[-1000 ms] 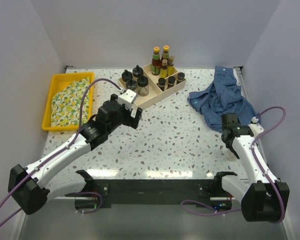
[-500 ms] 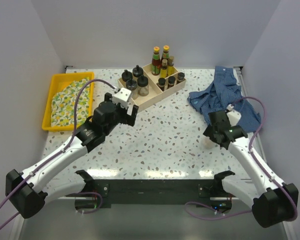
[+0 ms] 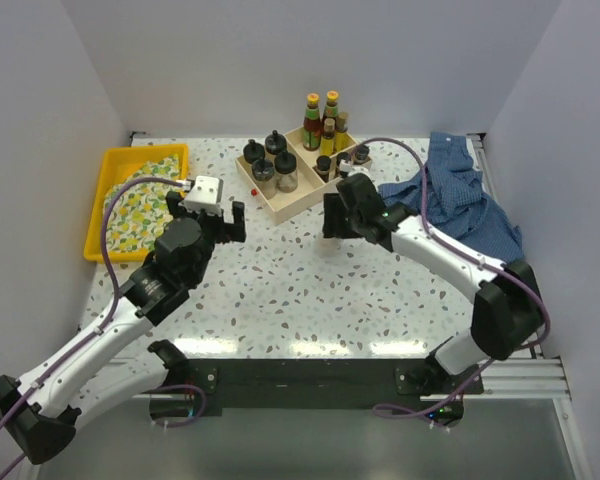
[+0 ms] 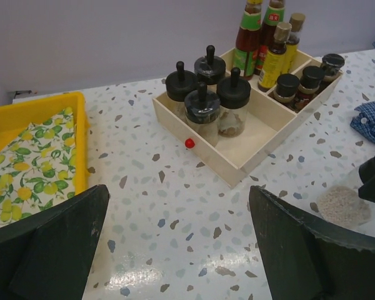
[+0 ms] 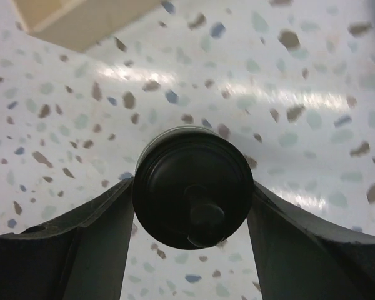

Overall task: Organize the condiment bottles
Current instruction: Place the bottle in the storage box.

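Observation:
My right gripper is shut on a squat clear jar with a black lid, its fingers pressing both sides of the lid. It holds the jar over the table just in front of the wooden box. The jar, with pale grains in it, also shows in the left wrist view. The box holds several black-lidded jars, slim sauce bottles and small dark-capped bottles. My left gripper is open and empty, left of the box and a little nearer than it.
A yellow tray with a lemon-print cloth sits at the left. A blue shirt lies crumpled at the right. A small red bead lies against the box's front wall.
My right arm has swung from the right side by the shirt to the middle, in front of the box, with the jar. My left gripper has drawn back to the left, away from the box.

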Controlling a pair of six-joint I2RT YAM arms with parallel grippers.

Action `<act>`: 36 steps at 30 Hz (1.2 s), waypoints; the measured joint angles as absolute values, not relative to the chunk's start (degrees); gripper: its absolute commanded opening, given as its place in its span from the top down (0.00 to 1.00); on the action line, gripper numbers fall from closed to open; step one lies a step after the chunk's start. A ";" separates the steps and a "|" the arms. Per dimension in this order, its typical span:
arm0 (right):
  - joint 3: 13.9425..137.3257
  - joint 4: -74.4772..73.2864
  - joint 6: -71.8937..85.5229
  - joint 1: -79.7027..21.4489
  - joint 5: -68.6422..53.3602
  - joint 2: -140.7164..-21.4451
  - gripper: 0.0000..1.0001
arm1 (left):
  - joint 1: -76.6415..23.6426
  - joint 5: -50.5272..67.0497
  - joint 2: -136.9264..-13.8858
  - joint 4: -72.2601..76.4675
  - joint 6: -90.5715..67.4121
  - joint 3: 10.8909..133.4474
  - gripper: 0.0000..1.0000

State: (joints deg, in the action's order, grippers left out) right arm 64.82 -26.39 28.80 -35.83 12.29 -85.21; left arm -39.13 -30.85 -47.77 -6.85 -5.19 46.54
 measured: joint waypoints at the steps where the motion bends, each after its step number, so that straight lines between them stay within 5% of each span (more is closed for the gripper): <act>1: 67.99 -25.69 27.29 -36.49 11.97 -87.61 0.78 | -39.13 -31.70 -47.29 -6.63 -5.21 46.28 0.00; 13: 101.58 -25.87 14.90 -38.63 7.90 -107.98 0.77 | -39.13 -36.42 -45.10 -4.71 -5.23 45.08 0.00; 36: 112.62 -17.17 3.38 -39.00 12.93 -125.82 0.70 | -39.13 -36.27 -44.34 -3.95 -5.39 45.08 0.00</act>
